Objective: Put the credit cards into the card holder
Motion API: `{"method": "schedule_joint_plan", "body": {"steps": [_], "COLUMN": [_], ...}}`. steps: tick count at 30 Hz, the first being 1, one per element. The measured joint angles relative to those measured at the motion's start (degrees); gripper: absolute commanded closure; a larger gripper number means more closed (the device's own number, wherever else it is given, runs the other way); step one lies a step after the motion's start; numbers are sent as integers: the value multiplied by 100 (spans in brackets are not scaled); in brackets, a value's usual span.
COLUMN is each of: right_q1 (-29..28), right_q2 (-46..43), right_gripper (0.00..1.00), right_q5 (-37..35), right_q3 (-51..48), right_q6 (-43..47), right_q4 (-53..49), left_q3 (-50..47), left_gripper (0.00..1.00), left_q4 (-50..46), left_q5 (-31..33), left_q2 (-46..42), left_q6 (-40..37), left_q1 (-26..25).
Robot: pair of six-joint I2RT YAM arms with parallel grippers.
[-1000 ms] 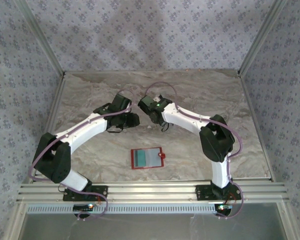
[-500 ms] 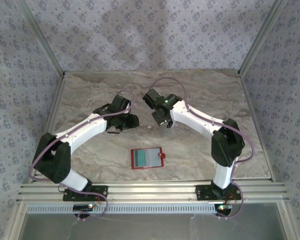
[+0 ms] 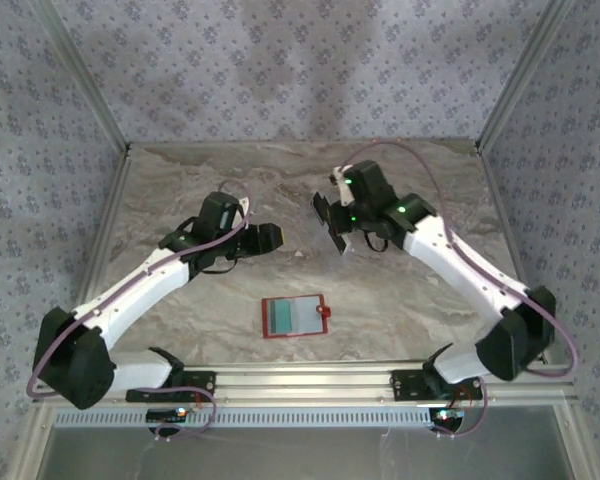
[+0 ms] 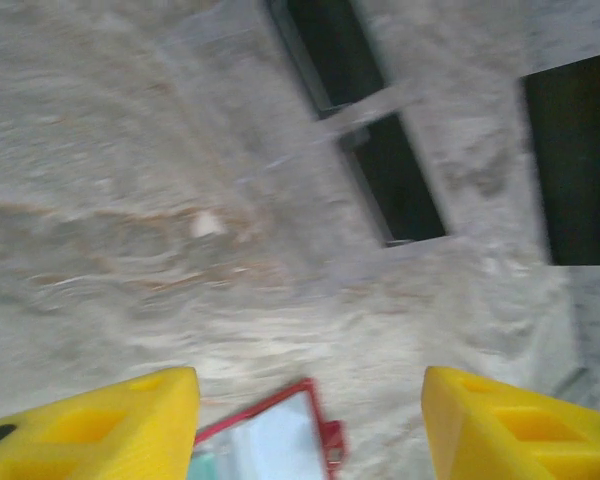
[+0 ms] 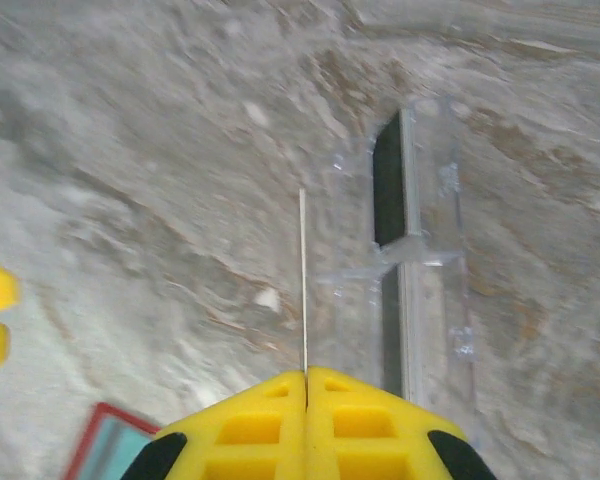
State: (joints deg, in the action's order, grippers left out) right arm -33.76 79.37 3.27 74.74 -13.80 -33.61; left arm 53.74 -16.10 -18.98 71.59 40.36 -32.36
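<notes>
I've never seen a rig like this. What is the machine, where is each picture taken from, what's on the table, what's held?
Two white robot arms are bolted at the near edge of a table. One picture looks down from above; the other two come from wrist cameras, so the yellow fingers are that arm's own. On the table lies an open red wallet with a teal card inside, and a clear stand holds dark cards. The right gripper is shut on a thin card, seen edge-on. The left gripper is open and empty.
</notes>
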Motion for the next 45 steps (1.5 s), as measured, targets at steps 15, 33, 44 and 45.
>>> {"method": "schedule_joint_plan", "body": {"steps": [15,33,44,45], "right_q1": [1027,728,734,734], "right_q2": [-1158,-1193,-1113,-1113], "right_gripper": [100,100,67,62], "right_q5": [3735,4170,4291,4319], "right_q3": [-2658,-2767,-2765,-2761], "right_q6": [-3093,-4256,-4133,-4087], "right_q4": [4450,6000,5858,5807], "left_q3": [-267,-354,-413,-420], "left_gripper": [51,75,100,100], "left_q4": [2260,3401,3672,3646], "left_q5": [-1790,-2070,-2153,-2153], "left_q2": [-457,-269,-293,-295], "left_q6": [754,1373,1447,1419], "left_q1": [-44,-44,-42,-44]}}
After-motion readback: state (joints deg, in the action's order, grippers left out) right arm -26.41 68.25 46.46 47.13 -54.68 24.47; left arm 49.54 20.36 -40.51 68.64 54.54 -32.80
